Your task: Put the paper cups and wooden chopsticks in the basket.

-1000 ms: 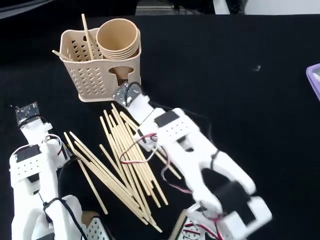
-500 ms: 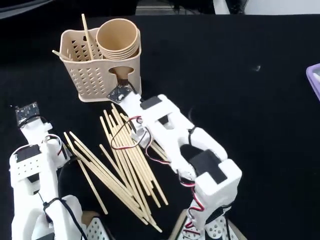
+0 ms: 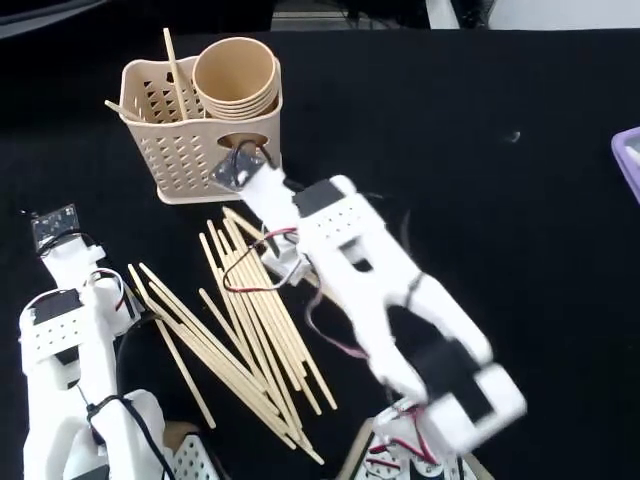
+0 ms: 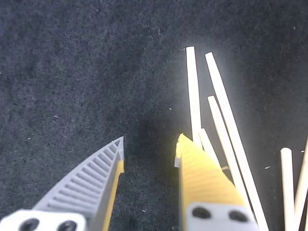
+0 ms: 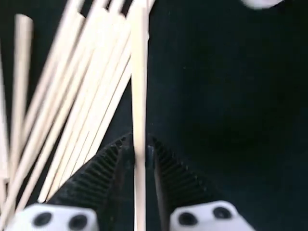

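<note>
Beige, tan and pale wood on black, under my white arms (image 3: 370, 270).

The perforated beige plastic basket (image 3: 185, 150) has a regular pattern of small dark slots, and the stacked paper cups (image 3: 236, 72) inside it are a warmer tan. In front of the basket, pale straw-coloured wooden chopsticks (image 3: 250, 320) lie on the matt black table cover (image 3: 480, 200). My left gripper (image 4: 149, 147) has one grey ribbed finger and one yellow. My right gripper (image 5: 138, 144) is black and ridged around a single pale chopstick (image 5: 138, 86). Far right of the basket sits a lilac edge (image 3: 628, 155).
</note>
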